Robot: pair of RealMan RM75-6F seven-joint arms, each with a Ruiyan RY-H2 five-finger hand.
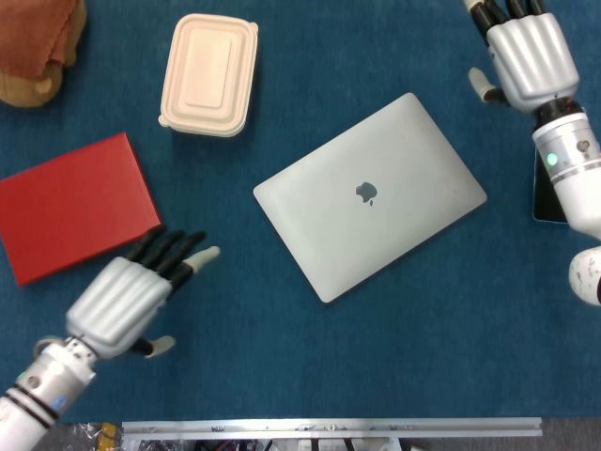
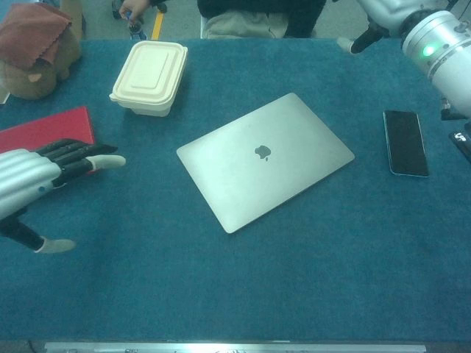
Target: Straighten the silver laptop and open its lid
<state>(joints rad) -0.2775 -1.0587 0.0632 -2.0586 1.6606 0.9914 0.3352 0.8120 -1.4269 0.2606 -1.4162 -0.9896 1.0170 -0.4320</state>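
Flat silver aluminium laptop (image 1: pixel 370 196): lid shut, set askew mid-table. Judged rigid, smooth, fairly heavy; best pushed at corners. Left hand (image 1: pixel 127 296) spread, empty. Right hand (image 1: pixel 526 56) probably empty, partly cropped.

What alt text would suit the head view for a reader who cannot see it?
A closed silver laptop lies skewed on a blue table, untouched, with the open left hand and open right hand apart from it. A red book and lidded container lie left.
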